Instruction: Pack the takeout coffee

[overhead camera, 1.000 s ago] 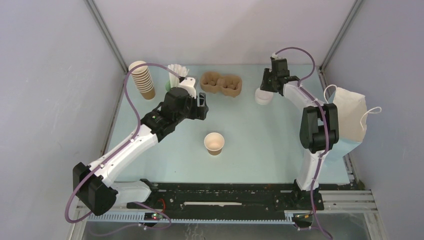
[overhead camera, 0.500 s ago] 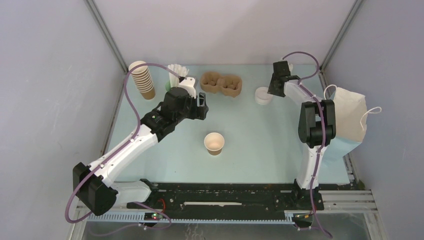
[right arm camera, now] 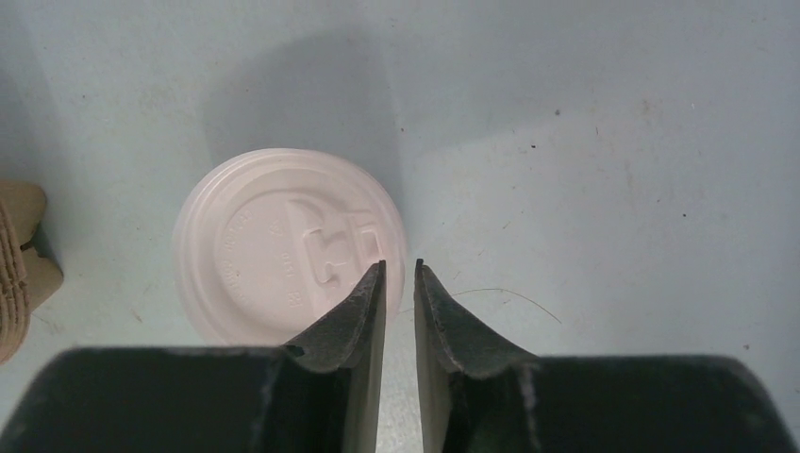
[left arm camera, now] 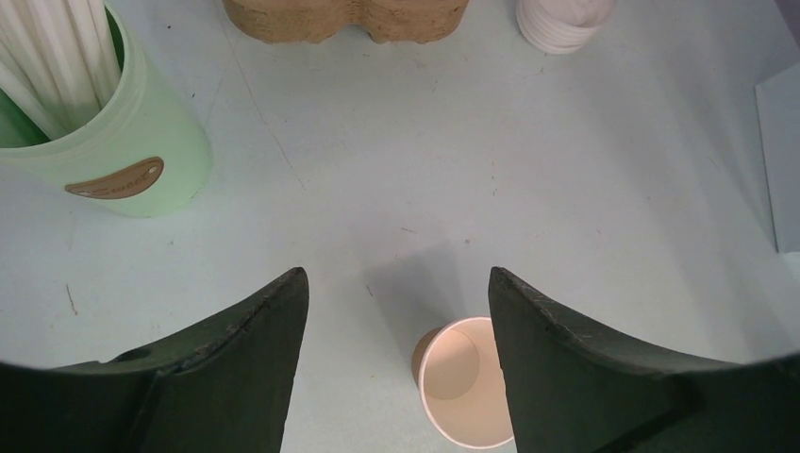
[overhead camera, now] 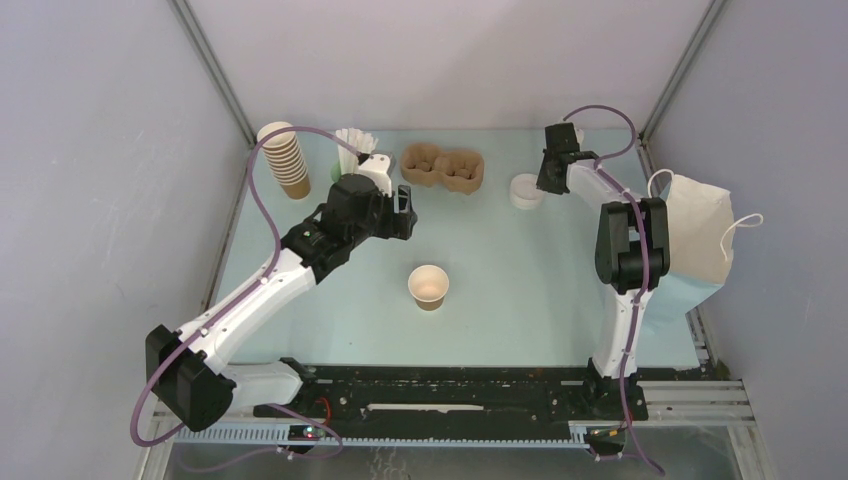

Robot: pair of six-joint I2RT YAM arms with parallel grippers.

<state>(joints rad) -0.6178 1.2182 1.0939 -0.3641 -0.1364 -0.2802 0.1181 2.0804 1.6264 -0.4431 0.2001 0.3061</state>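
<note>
L hand (left arm camera: 397, 279): spread; lidless cup (left arm camera: 467, 382) beneath, apart.
R hand (right arm camera: 399, 268): near-closed, slim gap, at lid (right arm camera: 274, 245) rim; grip cannot tell.
Lid txt: embossed, unreadable.
Straw holder (left arm camera: 141, 142) label (left arm camera: 114, 177): illegible.

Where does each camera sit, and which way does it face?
Top external: above and behind the bases, looking down on the pale blue table; both arms show.
Left wrist: faces forward and down past the fingers of the left gripper at a lidless brown paper cup.
Right wrist: faces down at a slant past the fingers of the right gripper at a round white lid.
All show that lid.
</note>
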